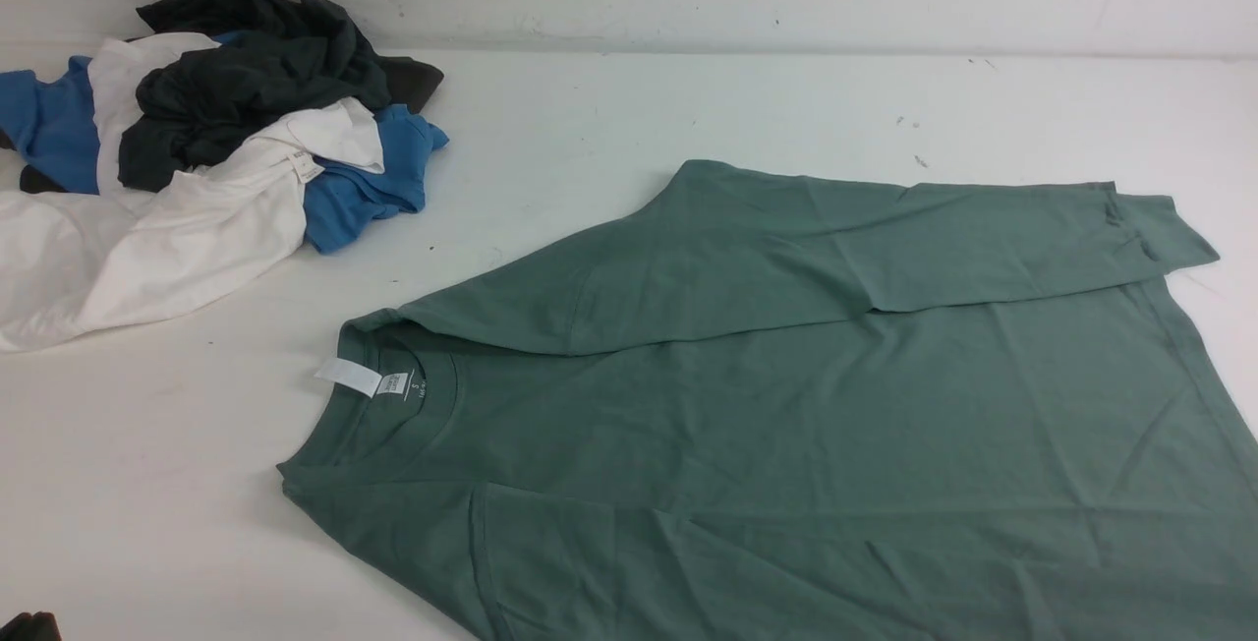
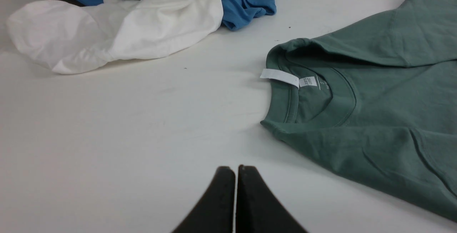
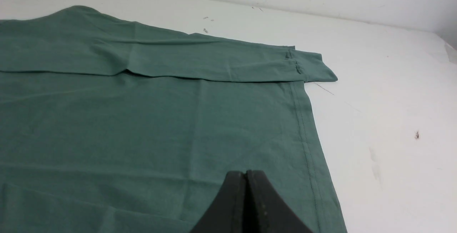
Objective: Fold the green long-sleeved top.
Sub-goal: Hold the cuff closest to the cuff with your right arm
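The green long-sleeved top (image 1: 786, 425) lies spread flat on the white desk (image 1: 688, 100), occupying the centre and right of the front view. Its round neck (image 2: 344, 97) points to the robot's left and its hem (image 3: 303, 125) to the right. A white tag (image 1: 349, 378) sticks out over the collar's edge. The far sleeve (image 1: 885, 248) is folded across the body along its far edge, with the cuff (image 1: 1165, 233) reaching just past the hem.

Left claw (image 2: 235, 170): fingers pressed together, gripping nothing, above bare desk near the neck but apart from it. Right claw (image 3: 246, 174): likewise closed and empty, over the body of the top beside the hem.

At far left, well apart from the top, a heap holds a white garment (image 1: 147, 248), a blue garment (image 1: 364, 189) and a dark charcoal garment (image 1: 246, 81).
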Controlling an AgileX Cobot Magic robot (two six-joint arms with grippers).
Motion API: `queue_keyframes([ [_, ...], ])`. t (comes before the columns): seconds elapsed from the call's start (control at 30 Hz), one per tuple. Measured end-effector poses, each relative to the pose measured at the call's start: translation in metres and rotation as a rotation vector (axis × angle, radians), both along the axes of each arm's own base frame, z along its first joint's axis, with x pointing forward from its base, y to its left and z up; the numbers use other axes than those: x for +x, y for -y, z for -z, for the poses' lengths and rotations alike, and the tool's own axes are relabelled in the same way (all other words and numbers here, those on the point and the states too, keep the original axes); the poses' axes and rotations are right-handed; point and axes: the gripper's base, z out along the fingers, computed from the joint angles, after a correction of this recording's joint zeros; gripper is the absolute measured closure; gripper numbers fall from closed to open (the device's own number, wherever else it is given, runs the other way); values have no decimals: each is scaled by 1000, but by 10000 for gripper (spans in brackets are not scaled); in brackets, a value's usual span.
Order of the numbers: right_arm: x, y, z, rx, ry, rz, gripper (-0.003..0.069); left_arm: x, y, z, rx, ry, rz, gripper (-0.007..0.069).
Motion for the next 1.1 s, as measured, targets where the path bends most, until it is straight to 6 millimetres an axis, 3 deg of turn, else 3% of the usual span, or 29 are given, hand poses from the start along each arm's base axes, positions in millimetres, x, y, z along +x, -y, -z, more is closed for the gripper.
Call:
queue_keyframes([
  [0.53,0,0,0,-4,0,0,673,0,0,0,0,-1,0,629],
  [0.97,0,6,-1,-300,-7,10,673,0,0,0,0,-1,0,629],
  [1.03,0,6,-2,-280,2,10,673,0,0,0,-19,-1,-1,629],
  [1.1,1,2,-4,-19,53,14,673,0,4,0,-205,-11,-11,629],
])
